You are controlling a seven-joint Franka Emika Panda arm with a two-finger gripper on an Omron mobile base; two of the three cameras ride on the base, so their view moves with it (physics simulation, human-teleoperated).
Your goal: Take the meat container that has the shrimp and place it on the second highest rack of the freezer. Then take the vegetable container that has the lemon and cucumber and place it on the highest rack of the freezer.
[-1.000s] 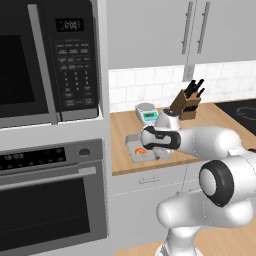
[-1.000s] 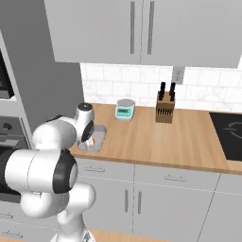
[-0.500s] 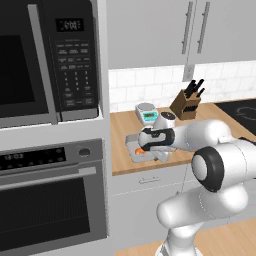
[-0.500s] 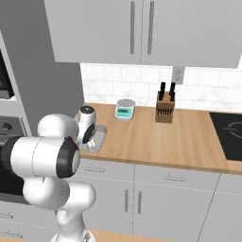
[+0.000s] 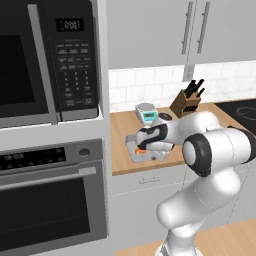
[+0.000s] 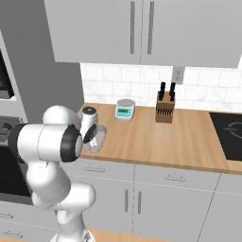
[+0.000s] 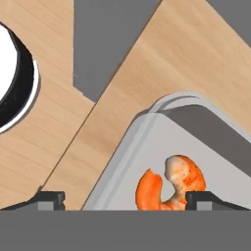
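Hovering low with jaws spread wide and nothing held, the gripper (image 7: pixel 125 198) straddles the near rim of the grey meat container (image 7: pixel 127 152), one fingertip (image 7: pixel 208 198) beside the orange shrimp (image 7: pixel 171 184) lying inside. Container sits on the wooden counter (image 5: pixel 125 127) at its left end, near the front edge. Behind it: small digital scale (image 5: pixel 146 113), then knife block (image 5: pixel 187 102) by the tiled wall.

White arm showing glossy, rounded segments

Its bulbous white links are meeting at dark black ring joints; the hand (image 5: pixel 141 150) is wearing a black band, ending in two small dark fingertips (image 7: pixel 49 198).
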